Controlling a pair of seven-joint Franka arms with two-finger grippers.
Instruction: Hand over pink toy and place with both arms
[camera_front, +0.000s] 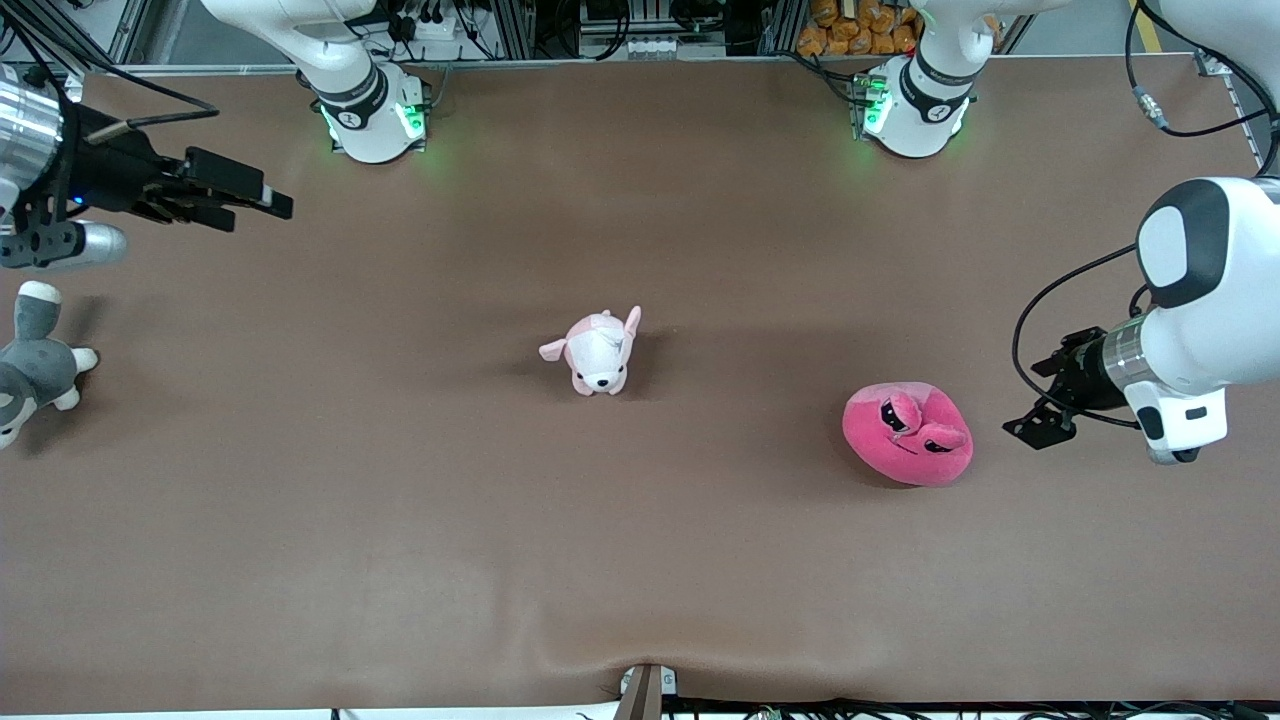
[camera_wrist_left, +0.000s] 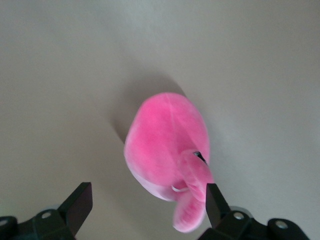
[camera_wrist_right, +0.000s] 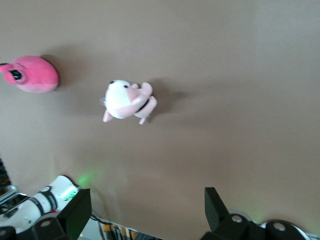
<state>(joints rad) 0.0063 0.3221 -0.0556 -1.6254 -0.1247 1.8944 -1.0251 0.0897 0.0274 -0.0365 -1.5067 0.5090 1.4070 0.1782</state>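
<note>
The pink toy (camera_front: 908, 433), a hot-pink rounded plush with dark angry eyes, lies on the brown table toward the left arm's end. My left gripper (camera_front: 1030, 428) hangs high over the table, off to the side of it. In the left wrist view the pink toy (camera_wrist_left: 165, 142) fills the middle, and my left gripper (camera_wrist_left: 147, 192) stands open with nothing gripped. My right gripper (camera_front: 258, 208) is open and empty in the air over the right arm's end of the table. The right wrist view has the right gripper (camera_wrist_right: 147, 196) open and the pink toy (camera_wrist_right: 32, 74) far off.
A pale pink-and-white puppy plush (camera_front: 597, 352) stands near the table's middle, seen too as the puppy plush (camera_wrist_right: 127, 101) in the right wrist view. A grey-and-white plush (camera_front: 35, 360) lies at the right arm's end of the table, under the right arm.
</note>
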